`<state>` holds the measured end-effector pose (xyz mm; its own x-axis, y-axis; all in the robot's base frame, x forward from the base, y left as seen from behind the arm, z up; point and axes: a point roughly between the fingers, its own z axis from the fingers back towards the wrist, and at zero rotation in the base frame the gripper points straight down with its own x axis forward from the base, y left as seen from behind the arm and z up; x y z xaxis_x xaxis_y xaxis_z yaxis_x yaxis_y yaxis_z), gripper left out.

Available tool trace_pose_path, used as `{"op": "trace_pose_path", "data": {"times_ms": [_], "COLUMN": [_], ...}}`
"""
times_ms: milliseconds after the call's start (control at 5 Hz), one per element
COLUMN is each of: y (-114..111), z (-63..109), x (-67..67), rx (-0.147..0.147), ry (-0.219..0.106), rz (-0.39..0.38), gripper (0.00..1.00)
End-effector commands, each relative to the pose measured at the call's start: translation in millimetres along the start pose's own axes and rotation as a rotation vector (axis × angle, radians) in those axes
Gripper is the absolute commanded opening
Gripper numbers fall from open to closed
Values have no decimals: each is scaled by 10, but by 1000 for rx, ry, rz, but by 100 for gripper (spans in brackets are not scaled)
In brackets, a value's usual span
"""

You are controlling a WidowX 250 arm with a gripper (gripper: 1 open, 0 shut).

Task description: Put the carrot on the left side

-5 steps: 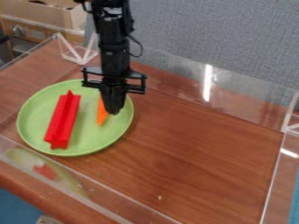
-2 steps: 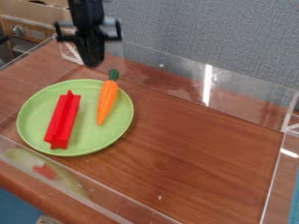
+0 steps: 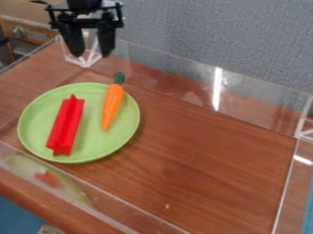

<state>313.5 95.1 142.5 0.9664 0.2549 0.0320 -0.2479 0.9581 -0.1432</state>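
One view to go by, from the camera; wide apart at the fingers, with a gap plain between the two dark tips and nothing held there; near the top left of the view, with the upper part of the arm cut off by the frame.

Below the fingers in the view, and apart from them, to be found: the carrot, on the right part of the green plate, green top pointing away from the camera and reaching past the far rim, orange tip toward the near side; just beside it, to the left with a strip of bare plate between, the red grooved piece.

Hard to make out: the height of the fingers over the tabletop; the white frame behind them, partly hidden; a blurred reddish patch in the clear panel at lower left; at the right border, a whitish piece, cut off.

Along the edges, clear panels at the near left, the far side and the right; beyond the far one, a grey wall; to the right of the plate, a broad bare stretch of wood; to the left of the plate, only a narrow strip.
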Motion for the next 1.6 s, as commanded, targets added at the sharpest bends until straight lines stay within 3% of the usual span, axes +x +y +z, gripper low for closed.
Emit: {"op": "trace_pose_path", "data": {"times_ms": [0,200,1000,1200,1400], "y": [-27,-30,63,10,62], "z": [-106,-356,-829,-959,-830], "x": [103,143,7,2,27], "rx": [12,25,94,102,100], "ry": [-13,1,88,98,93], "rz": [-7,-4,4,-7,-17], "gripper": [100,100,100,0,0]}}
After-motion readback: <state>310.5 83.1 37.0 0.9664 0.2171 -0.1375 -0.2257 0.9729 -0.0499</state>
